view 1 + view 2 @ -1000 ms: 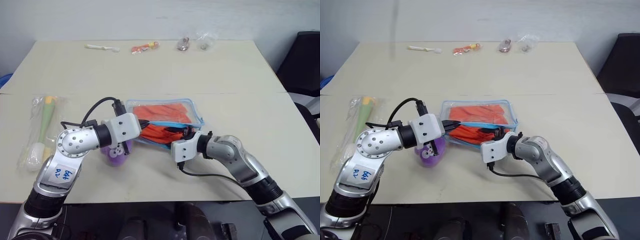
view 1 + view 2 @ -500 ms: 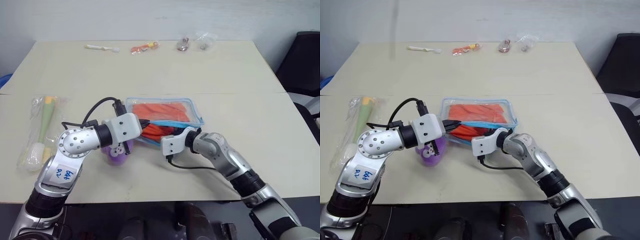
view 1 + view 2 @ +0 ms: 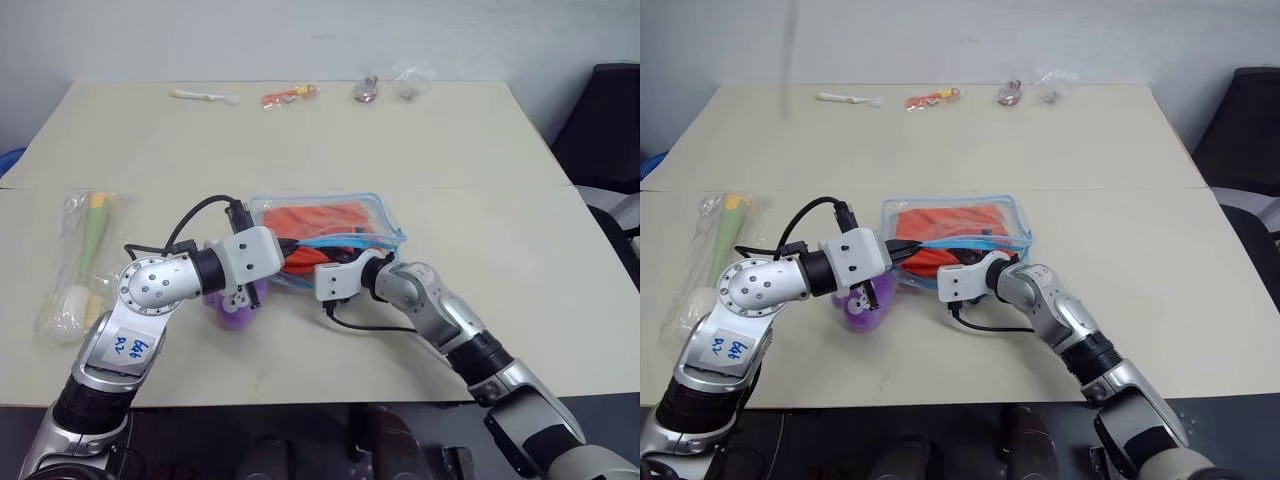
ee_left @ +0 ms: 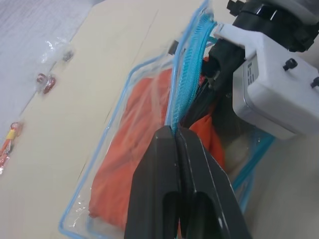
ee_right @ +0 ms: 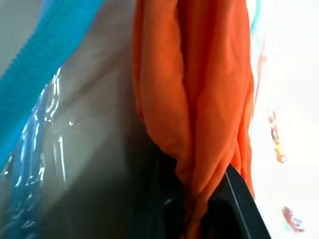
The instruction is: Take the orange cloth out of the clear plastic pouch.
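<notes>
The orange cloth (image 3: 325,222) lies mostly inside the clear plastic pouch (image 3: 385,222), which sits near the middle of the beige table (image 3: 480,150) with its open mouth facing the robot and a bunch of the fabric spilling out at that near edge. In the right wrist view a fold of the cloth (image 5: 199,109) is pinched between the 2 black fingers (image 5: 234,199) of the right gripper (image 3: 345,262), which has reached into the mouth from the near right side and is closed tight on the fabric. The left gripper (image 4: 175,144) is clamped on the pouch's light blue zipper trim (image 4: 187,79), its 2 fingers pressed together over the edge (the trim runs straight up out of them), holding the upper lip raised above the cloth. Just below the left wrist, touching the table, a purple plush toy (image 3: 232,310) lies partly hidden by the arm. Well apart on the robot's left lies a thin crinkly clear bag (image 3: 70,300) with a green-and-white stick (image 3: 92,235) inside. Along the far edge of the table sit a white utensil (image 3: 205,96), a small orange-and-yellow item (image 3: 290,96) and 2 small clear packets (image 3: 390,85).
</notes>
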You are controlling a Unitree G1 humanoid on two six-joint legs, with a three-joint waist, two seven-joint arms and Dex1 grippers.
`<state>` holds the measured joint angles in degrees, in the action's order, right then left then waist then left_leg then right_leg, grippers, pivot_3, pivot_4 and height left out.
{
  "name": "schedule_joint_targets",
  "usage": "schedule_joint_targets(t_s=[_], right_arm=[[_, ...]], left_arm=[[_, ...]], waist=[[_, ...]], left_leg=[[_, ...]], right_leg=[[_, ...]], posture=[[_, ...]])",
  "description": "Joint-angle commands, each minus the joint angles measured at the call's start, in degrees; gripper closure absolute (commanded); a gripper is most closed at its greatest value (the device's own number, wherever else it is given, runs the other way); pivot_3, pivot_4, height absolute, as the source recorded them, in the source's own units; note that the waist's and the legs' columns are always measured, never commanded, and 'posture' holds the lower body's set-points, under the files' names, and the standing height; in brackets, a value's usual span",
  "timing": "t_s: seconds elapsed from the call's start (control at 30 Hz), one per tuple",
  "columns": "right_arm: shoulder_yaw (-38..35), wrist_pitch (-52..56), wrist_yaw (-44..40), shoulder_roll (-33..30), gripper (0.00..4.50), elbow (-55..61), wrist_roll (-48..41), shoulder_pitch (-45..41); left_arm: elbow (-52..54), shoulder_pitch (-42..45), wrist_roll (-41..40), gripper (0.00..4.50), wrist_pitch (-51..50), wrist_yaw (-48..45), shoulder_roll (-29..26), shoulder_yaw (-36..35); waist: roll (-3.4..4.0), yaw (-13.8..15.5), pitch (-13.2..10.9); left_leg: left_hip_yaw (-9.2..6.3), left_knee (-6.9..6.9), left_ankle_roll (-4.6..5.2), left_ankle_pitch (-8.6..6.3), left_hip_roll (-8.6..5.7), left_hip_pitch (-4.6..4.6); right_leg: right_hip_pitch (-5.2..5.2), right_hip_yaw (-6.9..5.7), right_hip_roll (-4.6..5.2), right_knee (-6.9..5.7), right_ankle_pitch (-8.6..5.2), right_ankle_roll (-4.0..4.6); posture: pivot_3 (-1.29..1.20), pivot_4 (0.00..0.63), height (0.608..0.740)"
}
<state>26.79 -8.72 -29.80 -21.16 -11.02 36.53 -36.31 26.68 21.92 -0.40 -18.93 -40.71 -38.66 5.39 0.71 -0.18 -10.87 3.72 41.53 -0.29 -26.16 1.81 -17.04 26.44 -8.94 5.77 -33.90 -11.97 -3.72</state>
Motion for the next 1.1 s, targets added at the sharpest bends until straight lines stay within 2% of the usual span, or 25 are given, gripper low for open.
schedule_joint_targets(t_s=[0.03,0.27,0.37,0.43,0.63,0.87,1.1], right_arm=[[-1.0,0.7,-4.5,-1.8,4.47,4.1,-3.7,3.0],[-5.7,3.0,-17.0,-5.6,4.47,17.5,-20.1,9.1],[-8.8,9.2,-22.2,-6.4,4.47,21.2,-28.8,9.8],[-10.5,8.9,-28.7,-8.5,4.47,24.1,-37.3,10.0],[-13.8,12.2,-39.9,-16.4,4.47,32.5,-51.5,11.9],[-17.0,21.3,-39.9,-18.7,4.47,38.8,-61.9,12.7],[-12.5,26.2,-38.4,-16.1,4.47,33.5,-60.6,13.0]], left_arm=[[0.3,1.0,2.1,4.50,0.0,1.6,0.4,0.7],[-2.8,2.7,7.1,4.50,-2.9,4.6,2.4,4.3],[-5.4,4.7,9.3,4.50,-3.4,5.7,3.9,6.0],[-8.2,6.7,11.1,4.50,-3.0,6.6,5.2,7.6],[-14.3,10.7,13.8,4.50,-1.7,8.2,7.5,9.4],[-16.9,12.6,13.5,4.50,-1.2,9.6,9.3,8.7],[-13.3,14.0,9.9,4.50,-0.7,9.0,11.5,5.9]], waist=[[0.00,0.1,0.0],[-0.01,0.1,0.0],[-0.01,0.1,0.0],[-0.01,0.2,0.0],[-0.02,0.4,0.0],[-0.03,0.5,0.0],[-0.03,0.7,0.0]], left_leg=[[-0.01,0.00,0.00,0.00,0.00,0.00],[-0.03,-0.01,0.01,0.00,-0.01,-0.03],[-0.02,0.00,0.01,0.00,-0.02,-0.03],[-0.01,0.01,0.01,0.00,-0.02,-0.03],[-0.02,0.00,0.04,0.00,-0.04,-0.02],[0.00,0.02,0.05,-0.01,-0.04,-0.03],[0.00,0.06,0.05,-0.01,-0.04,-0.02]], right_leg=[[0.00,-0.01,0.00,0.01,0.00,0.00],[0.00,-0.03,0.00,0.06,0.00,0.00],[-0.01,-0.02,0.00,0.03,0.01,-0.01],[-0.01,-0.03,0.00,0.03,0.01,-0.01],[0.00,-0.07,-0.01,0.07,0.01,-0.01],[-0.01,-0.04,0.00,0.03,0.03,-0.04],[0.00,-0.05,0.01,0.02,0.03,-0.04]], posture=[[0.00,0.150,0.740],[0.00,0.150,0.740],[0.00,0.150,0.740],[0.00,0.150,0.740],[0.00,0.150,0.740],[0.00,0.150,0.740],[0.00,0.150,0.740]])
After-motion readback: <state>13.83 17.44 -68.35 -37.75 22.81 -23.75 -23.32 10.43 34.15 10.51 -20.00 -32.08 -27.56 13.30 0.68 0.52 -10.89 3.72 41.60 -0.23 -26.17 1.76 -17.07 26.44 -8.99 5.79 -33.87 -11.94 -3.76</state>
